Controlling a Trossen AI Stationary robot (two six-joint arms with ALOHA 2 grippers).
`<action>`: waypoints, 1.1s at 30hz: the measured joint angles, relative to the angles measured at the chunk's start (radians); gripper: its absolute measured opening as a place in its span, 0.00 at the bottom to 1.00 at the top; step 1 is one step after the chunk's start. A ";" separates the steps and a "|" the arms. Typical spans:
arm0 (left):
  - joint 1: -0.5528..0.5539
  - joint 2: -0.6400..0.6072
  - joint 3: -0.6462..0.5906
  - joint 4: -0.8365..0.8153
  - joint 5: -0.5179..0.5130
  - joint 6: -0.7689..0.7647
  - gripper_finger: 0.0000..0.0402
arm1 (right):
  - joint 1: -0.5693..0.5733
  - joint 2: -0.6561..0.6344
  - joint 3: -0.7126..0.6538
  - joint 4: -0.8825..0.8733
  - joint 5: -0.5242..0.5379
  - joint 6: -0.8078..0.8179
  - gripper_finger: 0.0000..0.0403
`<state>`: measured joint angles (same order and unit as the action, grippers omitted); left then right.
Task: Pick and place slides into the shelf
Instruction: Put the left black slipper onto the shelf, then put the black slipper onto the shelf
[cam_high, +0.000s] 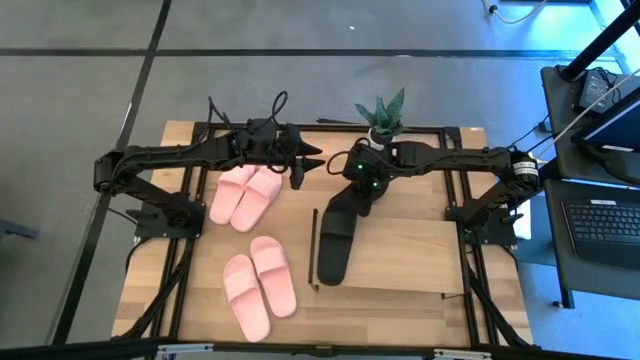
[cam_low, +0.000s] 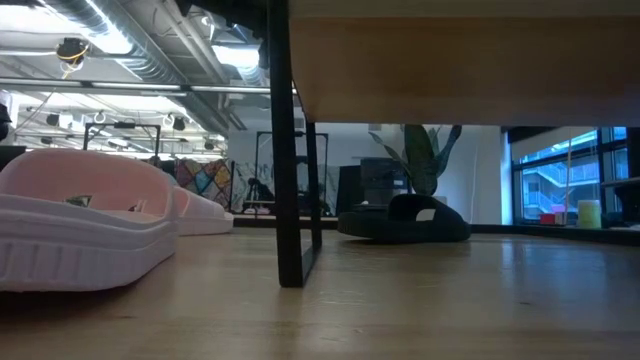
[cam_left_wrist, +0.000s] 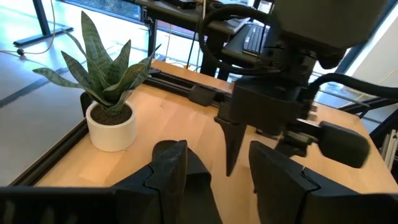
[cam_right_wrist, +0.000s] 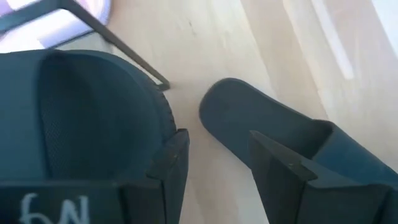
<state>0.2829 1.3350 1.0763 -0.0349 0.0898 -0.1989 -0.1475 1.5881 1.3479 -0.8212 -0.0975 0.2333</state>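
Two black slides lie end to end at the left end of the light-wood shelf. In the right wrist view one is close and the other is farther off. My right gripper is open above them, its fingers over the bare wood between the two. One pink pair and another rest on their soles on the table. My left gripper hovers open just beyond the first pink pair, pointing at the right arm. The low view shows one black slide flat on its sole.
A potted plant stands at the table's far edge behind the right gripper. The two grippers are close together. The table's black frame rails run along both sides. The shelf's dark leg stands mid-table. A laptop cart is off to the right.
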 joint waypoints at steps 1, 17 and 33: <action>0.000 0.000 0.000 0.000 0.000 0.000 0.41 | 0.003 0.000 0.000 0.002 -0.001 0.000 0.41; 0.000 0.000 0.000 0.000 0.000 0.000 0.41 | 0.016 0.000 0.000 0.047 -0.050 0.021 0.41; 0.000 0.000 0.000 -0.009 -0.001 -0.001 0.41 | -0.094 -0.215 0.000 -0.086 0.194 0.097 0.41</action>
<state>0.2825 1.3350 1.0767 -0.0435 0.0891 -0.2001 -0.2419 1.3727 1.3476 -0.9076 0.0965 0.3301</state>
